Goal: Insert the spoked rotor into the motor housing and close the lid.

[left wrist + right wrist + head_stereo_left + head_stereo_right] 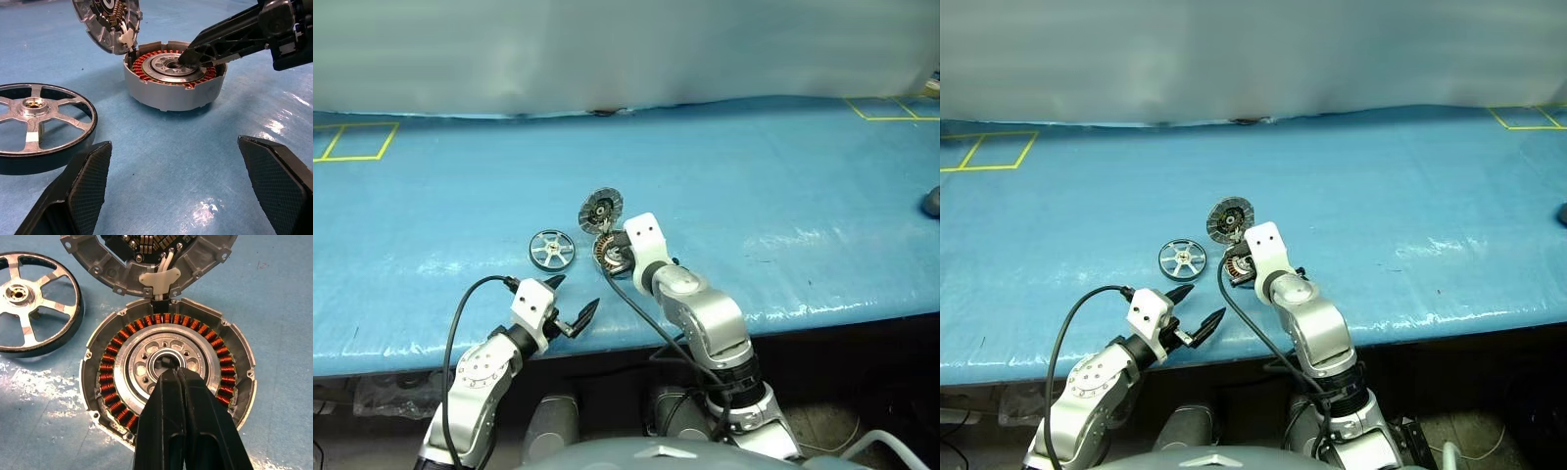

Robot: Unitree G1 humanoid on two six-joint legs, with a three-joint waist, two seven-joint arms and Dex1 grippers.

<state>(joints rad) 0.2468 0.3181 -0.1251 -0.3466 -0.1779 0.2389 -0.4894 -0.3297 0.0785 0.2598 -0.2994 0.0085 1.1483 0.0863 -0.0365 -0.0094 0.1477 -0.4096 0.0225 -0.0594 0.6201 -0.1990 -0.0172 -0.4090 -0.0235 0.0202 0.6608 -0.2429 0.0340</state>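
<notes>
The spoked rotor (552,249) lies flat on the blue table, just left of the motor housing (610,253). The housing (102,377) stands open, its copper windings ringing a silver centre. Its lid (600,209) is tipped up at the far edge, ribbed inner face showing. My right gripper (175,374) is shut on nothing, its tips resting at the housing's central hole. From the left wrist view it (190,56) reaches in over the windings. My left gripper (573,299) is open near the table's front edge, short of the rotor (34,117) and the housing (171,93).
Blue sheeting (783,176) covers the table, with yellow tape squares at the far left (352,142) and far right (891,108). A dark object (932,202) sits at the right edge. The front edge of the table runs just below the left gripper.
</notes>
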